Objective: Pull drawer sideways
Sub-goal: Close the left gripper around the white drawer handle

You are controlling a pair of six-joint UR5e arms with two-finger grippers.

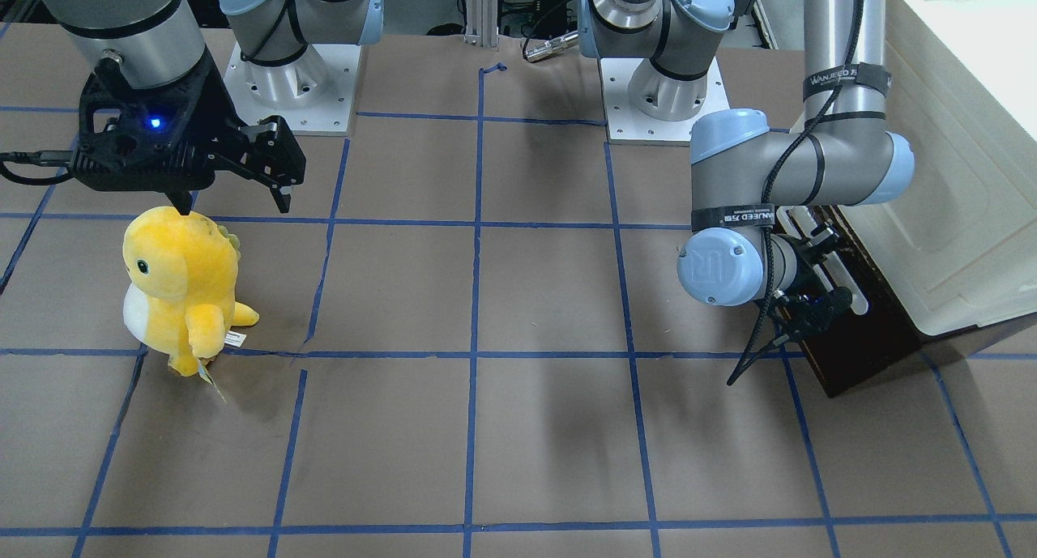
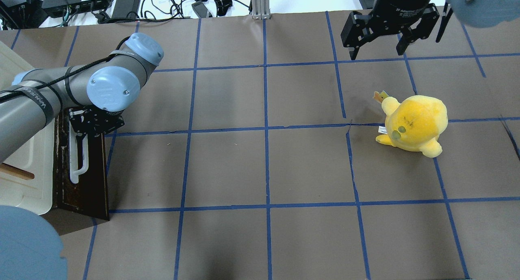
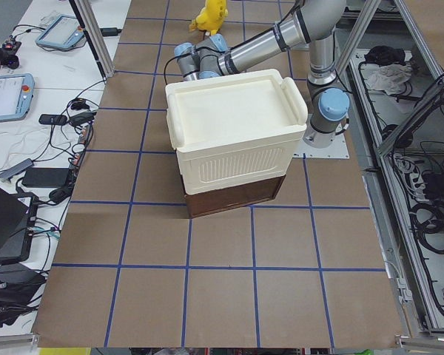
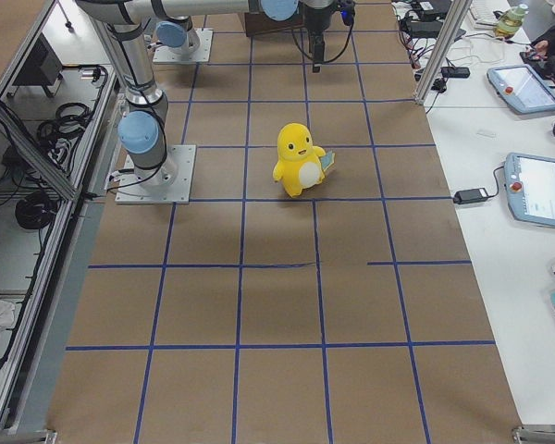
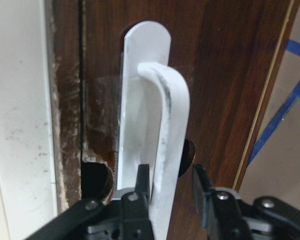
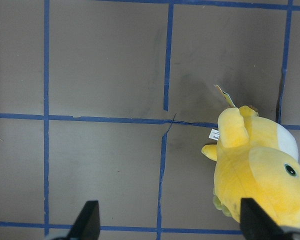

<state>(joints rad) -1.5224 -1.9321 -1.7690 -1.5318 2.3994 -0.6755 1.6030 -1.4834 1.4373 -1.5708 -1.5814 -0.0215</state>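
The drawer's dark brown front (image 2: 87,182) stands at the table's left end under a cream-white lidded box (image 2: 24,178), and its long white bar handle (image 2: 77,162) runs along it. My left gripper (image 5: 170,185) is closing on the handle (image 5: 160,100), one finger on each side of the bar against the drawer front (image 5: 225,75). It also shows in the front-facing view (image 1: 810,299), beside the drawer (image 1: 859,355). The inner tray is hidden. My right gripper (image 2: 378,52) is open and empty, held above the table far from the drawer.
A yellow plush dinosaur (image 2: 414,123) stands on the brown, blue-taped table (image 2: 264,166), just below my right gripper (image 6: 170,220) in the wrist view. The cream box (image 3: 237,126) sits on top of the drawer cabinet (image 3: 237,196). Cables and power bricks (image 2: 122,3) lie past the far edge.
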